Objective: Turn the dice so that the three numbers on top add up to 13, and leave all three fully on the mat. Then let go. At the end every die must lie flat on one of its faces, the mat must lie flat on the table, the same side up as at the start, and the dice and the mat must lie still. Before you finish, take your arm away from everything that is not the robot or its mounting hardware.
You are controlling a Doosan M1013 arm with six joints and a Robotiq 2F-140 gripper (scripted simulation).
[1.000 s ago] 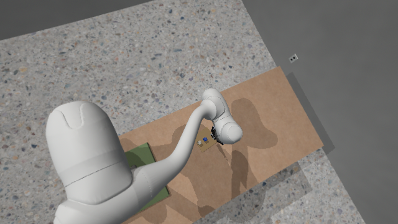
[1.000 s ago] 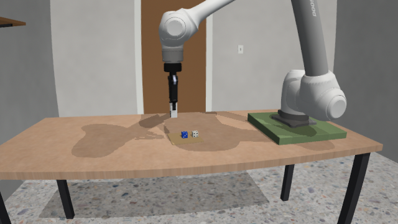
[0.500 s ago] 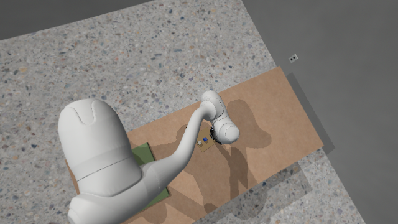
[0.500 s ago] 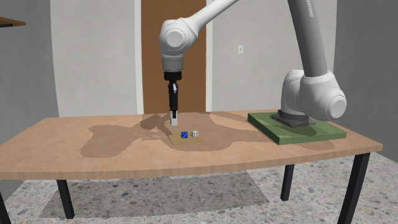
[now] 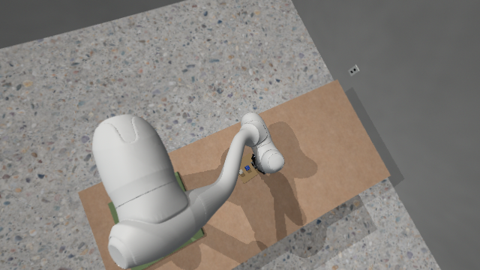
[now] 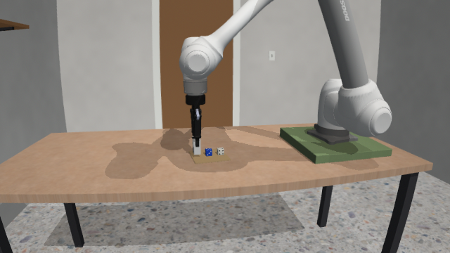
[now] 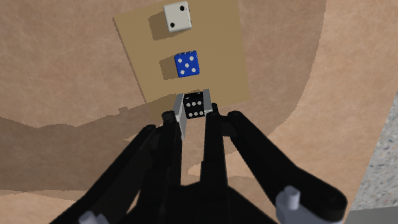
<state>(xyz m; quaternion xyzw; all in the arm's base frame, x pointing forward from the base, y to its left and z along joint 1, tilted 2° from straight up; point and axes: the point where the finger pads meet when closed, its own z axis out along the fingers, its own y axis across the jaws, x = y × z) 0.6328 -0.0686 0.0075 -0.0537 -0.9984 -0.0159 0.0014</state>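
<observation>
the arm's upper link carries grey lettering that reads "doos" before the frame cuts it off. the gripper [image 7: 194, 111] is clamped on the black die [image 7: 193, 105], six pips facing the wrist view, low over the tan mat's [image 7: 227, 60] end, in line with the blue die [image 7: 187, 64] showing five and the white die [image 7: 177, 16] showing two. the mat lies mid-way along the wooden table [image 6: 70, 165], about midway between its front and back edges, the green base plate [image 6: 365, 153] at the right end; speckled floor, grey walls and a brown door panel [image 6: 176, 53] surround it.

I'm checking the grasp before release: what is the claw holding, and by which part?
The claw is shut on the black die, its fingers pinching two opposite side faces, low over the mat.
</observation>
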